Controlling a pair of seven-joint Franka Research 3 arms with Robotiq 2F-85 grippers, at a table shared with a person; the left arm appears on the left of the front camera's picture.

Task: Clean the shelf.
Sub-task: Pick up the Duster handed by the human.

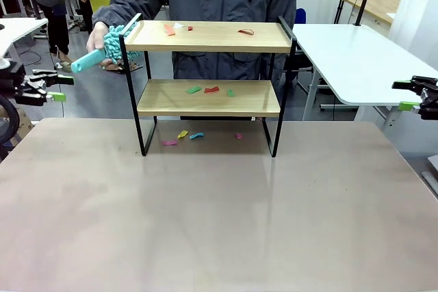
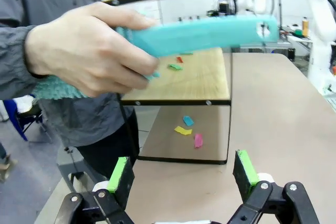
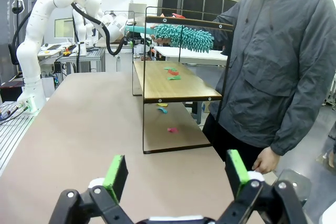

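The small two-tier shelf of light wooden boards in a thin black metal frame (image 1: pixel 212 37) is standing on the far half of the tan table (image 1: pixel 219 223). Cleaning seems to be only just beginning: coloured paper scraps (image 1: pixel 170 29) are lying on the shelf's top board, on its lower board and on the tabletop beneath it. At the shelf's left end, the person's hand (image 1: pixel 100 34) is gripping the handle of a fluffy teal duster (image 1: pixel 116 32), whose head is at the top side rail. The left gripper (image 1: pixel 61 88) and right gripper (image 1: pixel 405 96) are hanging well apart from the shelf, jaws spread, holding nothing.
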